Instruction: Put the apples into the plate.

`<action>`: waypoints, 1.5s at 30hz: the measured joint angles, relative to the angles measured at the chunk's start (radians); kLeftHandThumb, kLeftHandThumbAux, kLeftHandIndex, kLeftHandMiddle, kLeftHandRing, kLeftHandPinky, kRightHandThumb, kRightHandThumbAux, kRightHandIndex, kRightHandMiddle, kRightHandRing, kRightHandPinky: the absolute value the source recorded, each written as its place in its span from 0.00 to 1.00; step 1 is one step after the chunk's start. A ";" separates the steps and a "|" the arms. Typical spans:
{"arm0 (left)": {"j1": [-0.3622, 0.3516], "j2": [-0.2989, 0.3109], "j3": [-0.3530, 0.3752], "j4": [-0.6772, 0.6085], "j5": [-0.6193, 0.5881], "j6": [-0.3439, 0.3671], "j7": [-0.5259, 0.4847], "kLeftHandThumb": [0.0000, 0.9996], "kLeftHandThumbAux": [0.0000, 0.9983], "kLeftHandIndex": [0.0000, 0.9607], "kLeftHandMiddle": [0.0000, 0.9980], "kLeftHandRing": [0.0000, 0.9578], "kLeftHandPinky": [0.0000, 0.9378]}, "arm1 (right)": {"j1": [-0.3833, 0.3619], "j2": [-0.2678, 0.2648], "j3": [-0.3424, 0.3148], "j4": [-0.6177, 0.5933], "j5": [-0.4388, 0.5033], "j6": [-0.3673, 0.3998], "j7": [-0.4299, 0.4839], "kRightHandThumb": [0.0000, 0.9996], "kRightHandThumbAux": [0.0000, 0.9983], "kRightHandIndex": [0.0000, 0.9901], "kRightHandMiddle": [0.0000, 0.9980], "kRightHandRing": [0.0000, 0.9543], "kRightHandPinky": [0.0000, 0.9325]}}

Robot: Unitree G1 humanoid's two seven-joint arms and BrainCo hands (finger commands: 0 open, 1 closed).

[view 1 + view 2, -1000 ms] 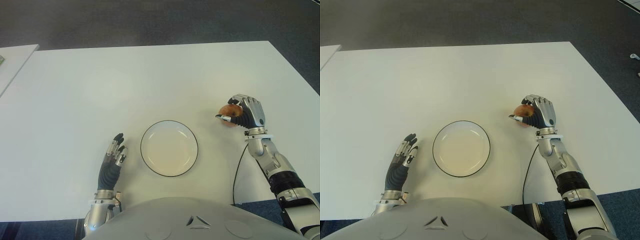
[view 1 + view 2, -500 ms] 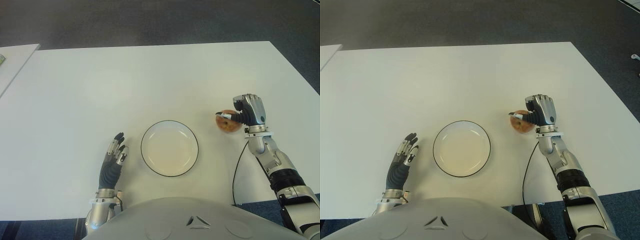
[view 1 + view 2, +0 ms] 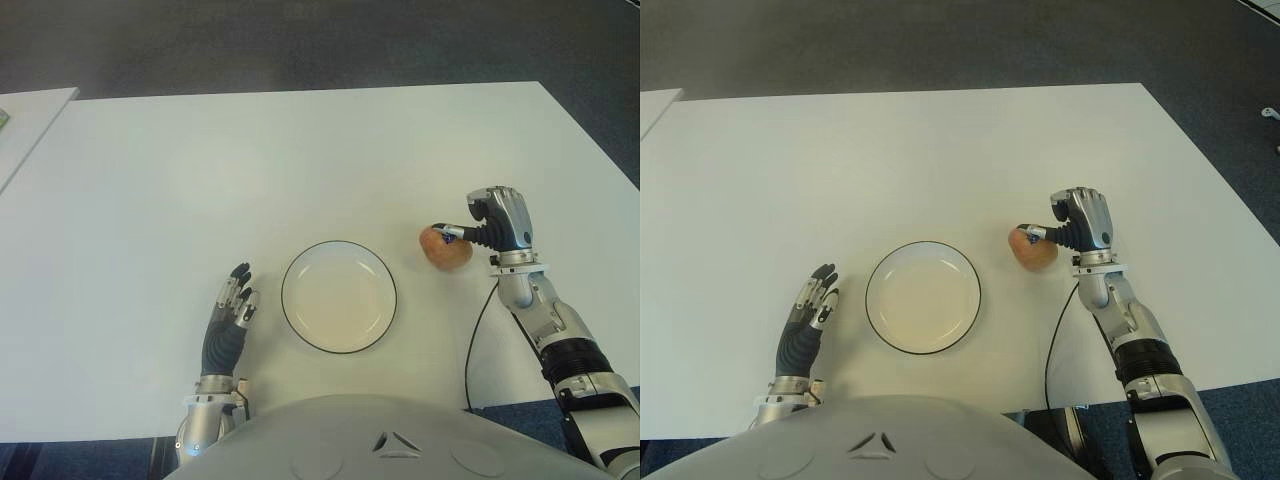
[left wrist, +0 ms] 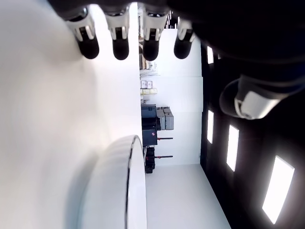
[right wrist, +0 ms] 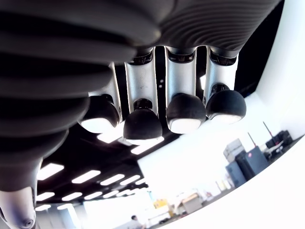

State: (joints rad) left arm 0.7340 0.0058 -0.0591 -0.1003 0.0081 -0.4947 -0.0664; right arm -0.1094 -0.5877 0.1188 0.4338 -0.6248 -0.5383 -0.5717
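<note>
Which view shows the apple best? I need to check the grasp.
Either eye view: the apple shows whole, between the plate and the right hand, its thumb over the top. The right wrist view shows only curled fingers, no apple; the left wrist view shows only the plate's rim.

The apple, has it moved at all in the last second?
Yes. The apple has shifted toward the white plate, nearer its rim, away from the right robot hand.
</note>
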 measured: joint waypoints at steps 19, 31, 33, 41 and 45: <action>-0.007 -0.005 0.001 0.028 0.016 -0.034 0.001 0.01 0.38 0.00 0.00 0.00 0.00 | 0.028 -0.003 -0.037 -0.060 0.015 -0.006 0.078 0.81 0.69 0.67 0.70 0.70 0.69; -0.006 -0.005 0.000 0.027 0.010 -0.033 0.001 0.01 0.39 0.00 0.00 0.00 0.00 | 0.045 -0.049 -0.023 -0.129 -0.061 0.074 0.204 0.33 0.26 0.03 0.02 0.01 0.01; -0.006 -0.006 0.000 0.028 0.006 -0.033 0.001 0.01 0.39 0.00 0.00 0.00 0.00 | 0.046 -0.061 -0.014 -0.136 -0.083 0.098 0.233 0.30 0.22 0.01 0.01 0.01 0.01; -0.013 -0.007 0.001 0.041 -0.012 -0.041 0.001 0.01 0.38 0.00 0.00 0.00 0.00 | 0.050 -0.079 -0.004 -0.175 -0.081 0.137 0.362 0.26 0.14 0.00 0.00 0.00 0.00; -0.016 -0.007 0.000 0.051 -0.016 -0.053 0.001 0.02 0.37 0.00 0.00 0.00 0.00 | 0.051 -0.080 -0.004 -0.191 -0.079 0.145 0.393 0.26 0.13 0.00 0.00 0.00 0.00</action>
State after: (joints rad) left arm 0.7183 -0.0012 -0.0586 -0.0491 -0.0083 -0.5479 -0.0652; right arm -0.0583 -0.6672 0.1148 0.2430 -0.7033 -0.3931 -0.1784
